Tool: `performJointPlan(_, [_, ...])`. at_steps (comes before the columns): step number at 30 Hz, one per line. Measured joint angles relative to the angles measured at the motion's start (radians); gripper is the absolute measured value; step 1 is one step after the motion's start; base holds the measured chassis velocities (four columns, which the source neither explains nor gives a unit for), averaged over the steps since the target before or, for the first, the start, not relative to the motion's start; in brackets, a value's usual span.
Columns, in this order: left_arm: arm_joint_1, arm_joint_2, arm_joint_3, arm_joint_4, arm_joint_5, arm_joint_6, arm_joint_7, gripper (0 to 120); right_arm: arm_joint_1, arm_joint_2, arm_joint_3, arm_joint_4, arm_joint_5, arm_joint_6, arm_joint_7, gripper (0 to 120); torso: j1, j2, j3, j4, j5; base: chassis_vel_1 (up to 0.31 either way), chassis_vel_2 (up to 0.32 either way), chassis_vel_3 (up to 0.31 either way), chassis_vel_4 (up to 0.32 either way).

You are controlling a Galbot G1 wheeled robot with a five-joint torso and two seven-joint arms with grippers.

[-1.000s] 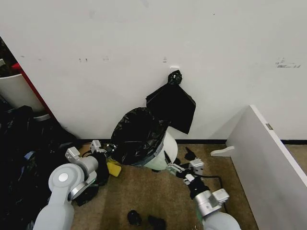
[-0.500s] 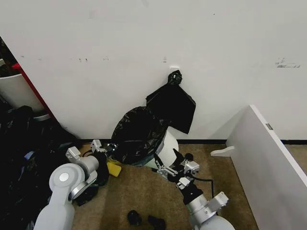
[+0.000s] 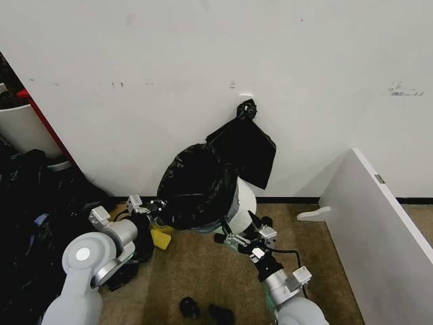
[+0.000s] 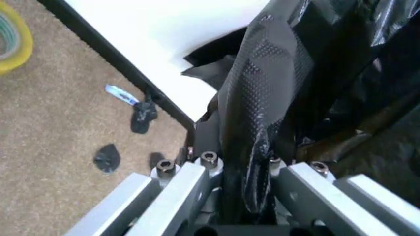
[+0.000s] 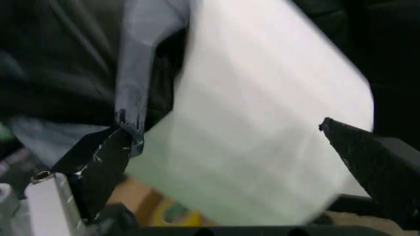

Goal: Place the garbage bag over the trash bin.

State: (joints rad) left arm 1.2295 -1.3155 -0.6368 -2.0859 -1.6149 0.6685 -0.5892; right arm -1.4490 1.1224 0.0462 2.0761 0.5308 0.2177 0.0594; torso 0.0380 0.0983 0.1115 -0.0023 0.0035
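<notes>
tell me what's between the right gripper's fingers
In the right wrist view, the open right gripper straddles the white side of the trash bin.

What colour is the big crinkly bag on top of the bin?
Shiny black. The garbage bag shows best in the head view, draped over the white trash bin.

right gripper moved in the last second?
Yes. The right gripper has shifted to the robot's left, toward the trash bin, judged against the white board.
</notes>
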Motion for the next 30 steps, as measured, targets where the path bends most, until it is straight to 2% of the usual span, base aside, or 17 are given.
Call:
performJointPlan(8, [0.003,0.000,-0.011,-0.014,-0.016,0.002,-0.002,1,0.005,0.004,0.008,-0.028,-0.023,0.005,0.005,100,0.000,0.000,0.000,0.0000,0.0000,0.000,0.000,0.000,0.000])
performJointPlan(19, [0.013,0.002,-0.045,-0.052,-0.080,0.018,-0.026,1,-0.014,0.010,0.015,-0.104,-0.187,0.077,-0.009,100,0.000,0.000,0.000,0.0000,0.0000,0.000,0.000,0.000,0.000])
performJointPlan(21, [0.012,0.002,-0.041,-0.048,-0.077,0.017,-0.026,1,-0.016,0.006,0.029,-0.093,-0.162,0.129,-0.078,100,0.000,0.000,0.000,0.0001,0.0002,0.000,0.000,0.000,0.000])
performJointPlan(23, [0.005,0.003,-0.032,-0.037,-0.059,0.005,-0.022,1,-0.025,-0.021,0.080,-0.094,-0.107,0.254,-0.322,100,0.000,0.000,0.000,0.0001,0.0000,0.000,0.000,0.000,0.000])
performJointPlan(24, [0.005,0.003,-0.032,-0.037,-0.059,0.005,-0.022,1,-0.025,-0.021,0.080,-0.094,-0.107,0.254,-0.322,100,0.000,0.000,0.000,0.0001,0.0000,0.000,0.000,0.000,0.000])
performJointPlan(26, [0.003,0.003,-0.020,-0.029,-0.033,-0.005,-0.012,1,-0.029,-0.042,0.145,-0.119,-0.041,0.320,-0.565,100,0.000,0.000,0.000,0.0000,0.0001,0.000,0.000,0.000,0.000])
performJointPlan(28, [0.011,0.006,0.012,-0.021,0.029,-0.016,0.007,1,-0.026,-0.049,0.225,-0.148,0.034,0.339,-0.741,100,0.000,0.000,0.000,0.0000,0.0003,0.000,0.000,0.000,0.000])
performJointPlan(29, [0.021,0.008,0.032,-0.019,0.068,-0.021,0.017,1,-0.022,-0.048,0.245,-0.151,0.062,0.342,-0.757,100,0.000,0.000,0.000,0.0000,0.0002,0.000,0.000,0.000,0.000])
performJointPlan(30, [0.037,0.011,0.058,-0.018,0.128,-0.027,0.026,1,-0.020,-0.045,0.257,-0.139,0.087,0.343,-0.720,100,0.000,0.000,0.000,0.0000,-0.0002,0.000,0.000,0.000,0.000])
